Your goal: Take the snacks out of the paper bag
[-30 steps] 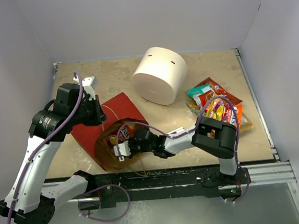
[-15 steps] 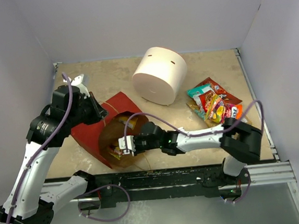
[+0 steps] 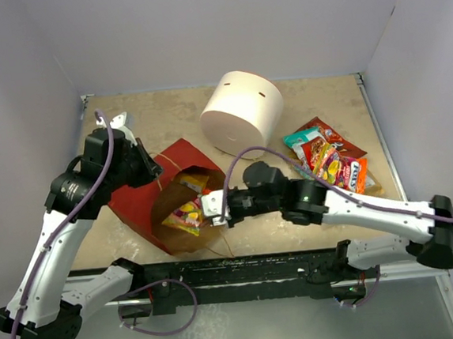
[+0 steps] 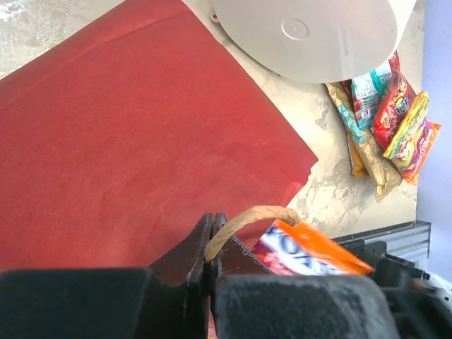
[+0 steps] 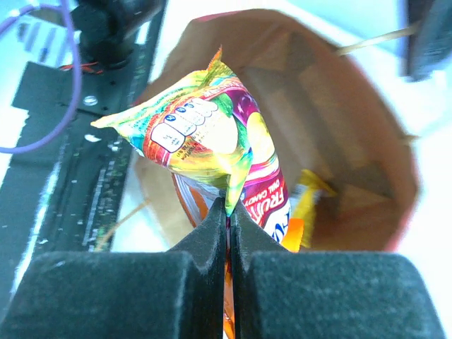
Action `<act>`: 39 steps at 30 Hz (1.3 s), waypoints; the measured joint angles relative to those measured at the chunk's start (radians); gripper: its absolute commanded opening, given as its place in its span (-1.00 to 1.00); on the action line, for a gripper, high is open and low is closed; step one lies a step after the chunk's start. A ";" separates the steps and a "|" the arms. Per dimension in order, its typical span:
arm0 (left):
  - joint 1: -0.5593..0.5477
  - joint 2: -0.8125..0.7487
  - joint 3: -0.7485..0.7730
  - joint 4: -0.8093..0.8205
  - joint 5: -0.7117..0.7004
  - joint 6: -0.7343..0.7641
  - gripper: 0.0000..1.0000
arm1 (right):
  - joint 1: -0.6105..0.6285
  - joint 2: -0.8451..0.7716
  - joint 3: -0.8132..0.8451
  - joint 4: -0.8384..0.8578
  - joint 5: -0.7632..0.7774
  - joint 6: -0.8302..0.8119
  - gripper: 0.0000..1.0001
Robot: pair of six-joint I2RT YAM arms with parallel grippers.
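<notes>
The paper bag (image 3: 137, 195) lies on its side, red outside, its brown mouth (image 3: 189, 212) facing the near edge. My left gripper (image 3: 154, 172) is shut on its twine handle (image 4: 247, 217), holding the mouth up; the left wrist view shows the jaws (image 4: 210, 224) pinching the twine over the red paper (image 4: 141, 127). My right gripper (image 3: 213, 210) is shut on a yellow snack packet (image 3: 184, 214) at the bag's mouth. In the right wrist view that packet (image 5: 198, 138) hangs from the gripper (image 5: 227, 206). More snacks (image 5: 302, 205) lie inside the bag (image 5: 346, 162). An orange packet (image 4: 311, 251) shows below the handle.
A big white cylinder (image 3: 241, 114) stands behind the bag. A pile of snack packets (image 3: 329, 159) lies on the table at the right, also seen in the left wrist view (image 4: 388, 120). The black base rail (image 3: 243, 271) runs along the near edge.
My right gripper has shut on the yellow packet inside the bag and drawn it back to the mouth, its elbow swinging right. The left gripper has kept hold of the handle.
</notes>
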 measured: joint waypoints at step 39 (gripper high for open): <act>0.000 0.106 0.061 -0.002 0.062 0.229 -1.00 | -0.947 0.307 0.158 -0.014 0.933 0.305 -1.00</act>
